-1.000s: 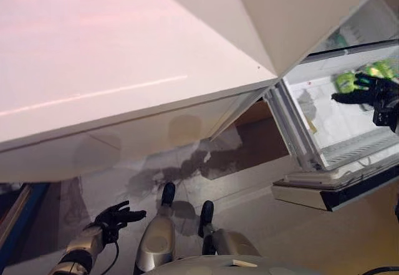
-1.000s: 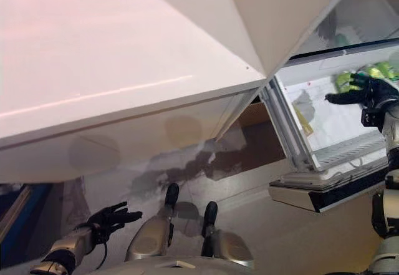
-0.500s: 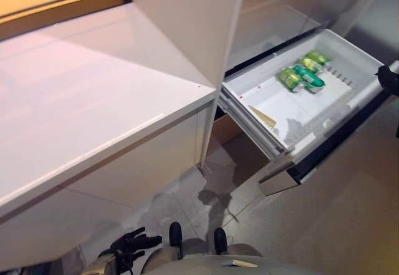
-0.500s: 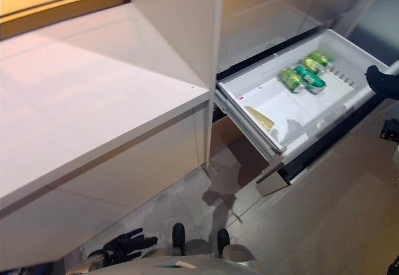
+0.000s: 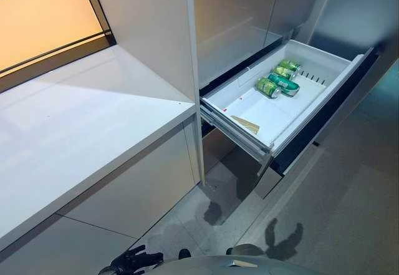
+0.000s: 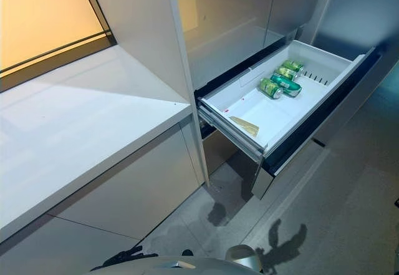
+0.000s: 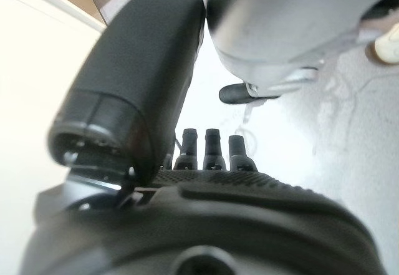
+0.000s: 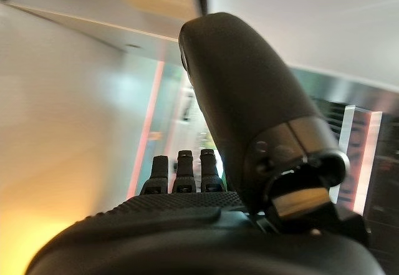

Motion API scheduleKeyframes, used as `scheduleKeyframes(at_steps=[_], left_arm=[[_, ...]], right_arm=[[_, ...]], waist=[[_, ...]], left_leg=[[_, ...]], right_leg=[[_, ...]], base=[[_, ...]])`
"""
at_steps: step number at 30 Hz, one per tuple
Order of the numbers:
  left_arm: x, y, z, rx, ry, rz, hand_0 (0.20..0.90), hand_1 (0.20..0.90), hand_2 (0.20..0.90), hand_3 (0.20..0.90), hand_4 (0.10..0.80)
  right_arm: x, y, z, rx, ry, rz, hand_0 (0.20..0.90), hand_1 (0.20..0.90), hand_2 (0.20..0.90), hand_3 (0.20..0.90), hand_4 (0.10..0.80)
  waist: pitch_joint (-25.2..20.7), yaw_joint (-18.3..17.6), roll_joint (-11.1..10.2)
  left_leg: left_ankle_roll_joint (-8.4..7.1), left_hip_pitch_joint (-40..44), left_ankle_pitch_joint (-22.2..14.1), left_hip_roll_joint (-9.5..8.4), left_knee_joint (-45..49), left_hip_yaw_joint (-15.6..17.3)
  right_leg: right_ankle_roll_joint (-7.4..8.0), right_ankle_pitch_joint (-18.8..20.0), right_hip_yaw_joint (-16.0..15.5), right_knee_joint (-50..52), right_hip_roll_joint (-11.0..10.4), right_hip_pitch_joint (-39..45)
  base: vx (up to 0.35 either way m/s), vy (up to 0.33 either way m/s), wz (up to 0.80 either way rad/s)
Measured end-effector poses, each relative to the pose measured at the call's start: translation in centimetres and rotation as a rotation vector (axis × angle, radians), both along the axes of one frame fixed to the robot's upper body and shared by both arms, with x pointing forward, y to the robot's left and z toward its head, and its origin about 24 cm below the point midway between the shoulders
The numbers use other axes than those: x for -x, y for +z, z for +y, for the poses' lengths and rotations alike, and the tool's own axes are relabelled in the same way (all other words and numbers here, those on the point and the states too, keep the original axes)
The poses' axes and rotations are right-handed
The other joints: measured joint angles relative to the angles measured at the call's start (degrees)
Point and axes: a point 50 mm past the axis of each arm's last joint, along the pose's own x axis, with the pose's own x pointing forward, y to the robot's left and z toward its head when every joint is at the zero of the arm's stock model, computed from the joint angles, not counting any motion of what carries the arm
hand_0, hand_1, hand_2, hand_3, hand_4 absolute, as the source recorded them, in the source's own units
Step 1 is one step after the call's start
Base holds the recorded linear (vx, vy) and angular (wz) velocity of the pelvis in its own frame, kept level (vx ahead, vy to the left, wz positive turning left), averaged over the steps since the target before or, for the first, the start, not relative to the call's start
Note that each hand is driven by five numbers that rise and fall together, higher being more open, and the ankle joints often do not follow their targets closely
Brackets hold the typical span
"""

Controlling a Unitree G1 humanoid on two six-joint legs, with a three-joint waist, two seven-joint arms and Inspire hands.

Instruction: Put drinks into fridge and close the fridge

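My left hand (image 7: 206, 225) fills the view, fingers (image 7: 212, 147) straight, thumb (image 7: 134, 94) up, holding nothing; pale floor (image 7: 349, 125) beyond.

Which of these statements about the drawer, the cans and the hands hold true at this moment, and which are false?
1. The fridge drawer is pulled out. True.
2. Green cans lie in the drawer. True.
3. The cans lie at the drawer's end nearest the counter. False: they lie toward the far end, away from the counter.
4. The right hand holds a can. False: its fingers are straight and it holds nothing.
5. The left hand hangs low by the floor, empty. True.
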Motion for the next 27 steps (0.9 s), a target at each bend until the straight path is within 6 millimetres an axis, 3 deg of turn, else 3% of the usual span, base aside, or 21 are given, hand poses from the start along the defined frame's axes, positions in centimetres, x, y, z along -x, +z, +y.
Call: scheduleKeyframes(at_steps=[4, 6, 10, 13, 18, 27], left_arm=[[-1.1, 0.2, 0.1, -0.011, 0.000, -0.021, 0.900, 0.900, 0.900, 0.900, 0.800], [-2.6, 0.5, 0.3, -0.014, 0.017, -0.058, 0.900, 0.900, 0.900, 0.900, 0.800], [-5.4, 1.1, 0.1, -0.021, 0.018, -0.120, 0.900, 0.900, 0.900, 0.900, 0.800], [-6.3, 1.4, 0.1, -0.024, 0.028, -0.145, 0.900, 0.900, 0.900, 0.900, 0.800], [-6.5, 1.5, 0.2, -0.040, 0.005, -0.128, 0.900, 0.900, 0.900, 0.900, 0.800], [-6.5, 1.4, 0.0, -0.044, -0.002, -0.104, 0.900, 0.900, 0.900, 0.900, 0.800]], right_arm=[[-1.1, -2.1, 1.2, -0.056, 0.111, 0.086, 0.900, 0.900, 0.900, 0.900, 0.800], [-2.8, -3.4, 2.5, -0.112, 0.200, 0.117, 0.900, 0.900, 0.900, 0.900, 0.800], [-5.4, -3.8, 4.2, -0.144, 0.320, 0.121, 0.900, 0.900, 0.900, 0.900, 0.800], [-6.9, -3.6, 5.3, -0.149, 0.384, 0.111, 0.900, 0.900, 0.900, 0.900, 0.800], [-9.3, -2.8, 6.8, -0.143, 0.462, 0.074, 0.900, 0.900, 0.900, 0.900, 0.800], [-11.9, -2.7, 8.7, -0.165, 0.550, 0.110, 0.900, 0.900, 0.900, 0.900, 0.800]], waist=[[1.0, 0.1, -0.2], [3.1, 0.6, -0.7], [6.6, 2.4, -0.5], [7.7, 3.6, -0.1], [9.3, 5.3, 0.0], [10.7, 5.7, 0.5]], left_leg=[[0.10, -3.5, -0.9, -0.30, 4.2, 0.0], [0.03, -6.7, -1.7, -0.56, 7.9, -0.3], [-0.31, -12.1, -3.3, -0.70, 14.2, -1.0], [-0.58, -15.0, -4.2, -0.79, 17.6, -1.9], [-0.53, -19.9, -4.8, -1.08, 22.2, -3.5], [-0.85, -21.6, -5.8, -2.01, 26.1, -4.4]], right_leg=[[-0.27, -1.8, -0.1, 5.4, -0.1, -3.9], [-0.60, -3.2, -0.2, 10.1, -0.3, -7.4], [-1.12, -5.1, -0.7, 16.5, -0.6, -12.6], [-1.59, -6.3, -2.0, 19.6, -0.9, -14.7], [-2.05, -7.3, -3.4, 23.8, -1.2, -18.9], [-2.20, -8.8, -4.4, 28.3, -2.2, -20.1]], base=[[-0.039, -0.007, 0.04], [-0.088, -0.017, 0.08], [-0.046, -0.009, 0.10], [-0.033, -0.018, 0.18], [-0.025, -0.016, 0.16], [0.057, 0.013, 0.08]])
